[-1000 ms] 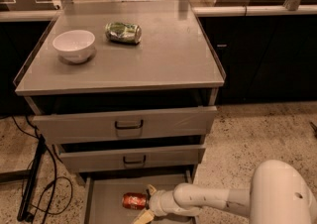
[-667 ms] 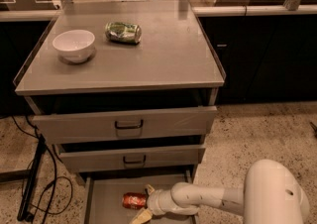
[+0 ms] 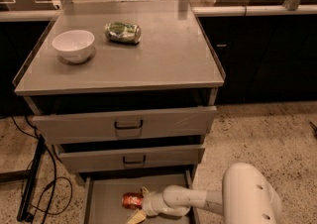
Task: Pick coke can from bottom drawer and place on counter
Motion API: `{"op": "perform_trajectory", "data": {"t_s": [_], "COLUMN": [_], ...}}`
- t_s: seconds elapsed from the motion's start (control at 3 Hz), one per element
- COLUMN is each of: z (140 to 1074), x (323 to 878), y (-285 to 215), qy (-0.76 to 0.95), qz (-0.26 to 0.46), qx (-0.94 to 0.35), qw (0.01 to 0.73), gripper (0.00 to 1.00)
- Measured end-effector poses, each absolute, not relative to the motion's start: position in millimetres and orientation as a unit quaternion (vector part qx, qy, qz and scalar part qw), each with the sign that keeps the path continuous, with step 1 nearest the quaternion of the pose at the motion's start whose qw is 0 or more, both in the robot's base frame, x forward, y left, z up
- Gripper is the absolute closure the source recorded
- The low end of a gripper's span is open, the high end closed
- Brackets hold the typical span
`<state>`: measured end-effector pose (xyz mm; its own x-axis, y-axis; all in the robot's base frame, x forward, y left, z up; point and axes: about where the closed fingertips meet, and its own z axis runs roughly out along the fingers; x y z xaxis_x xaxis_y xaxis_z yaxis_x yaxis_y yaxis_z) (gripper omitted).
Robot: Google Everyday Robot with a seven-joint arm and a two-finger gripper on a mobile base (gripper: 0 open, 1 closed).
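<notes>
White bowl (image 3: 73, 44) and green can (image 3: 123, 32) are seen on the counter, the bowl on the left. Lower down, the coke can (image 3: 131, 200) is laid on its side in the bottom drawer (image 3: 105, 199), its right end flanked by the spread, unclosed fingers of the gripper (image 3: 139, 203).

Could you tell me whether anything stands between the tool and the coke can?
Nothing visible does: the tool sits in the bottom drawer, right at the coke can, with its fingers spread.
</notes>
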<state>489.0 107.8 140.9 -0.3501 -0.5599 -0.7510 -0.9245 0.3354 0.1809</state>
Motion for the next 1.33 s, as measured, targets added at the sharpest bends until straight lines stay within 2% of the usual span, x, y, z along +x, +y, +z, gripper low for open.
{"op": "perform_trajectory", "data": {"t_s": [0.33,0.67,1.33], "z": [124.4,124.0,124.0], "x": [493.0,493.2,493.1], "y": [111.6,111.6,111.6], "qy": [0.763,0.763,0.763], "qz": [0.302,0.302,0.302], "qx": [-0.487,-0.487,-0.487], "qw": [0.298,0.298,0.298], "gripper": [0.0,0.27,0.73]}}
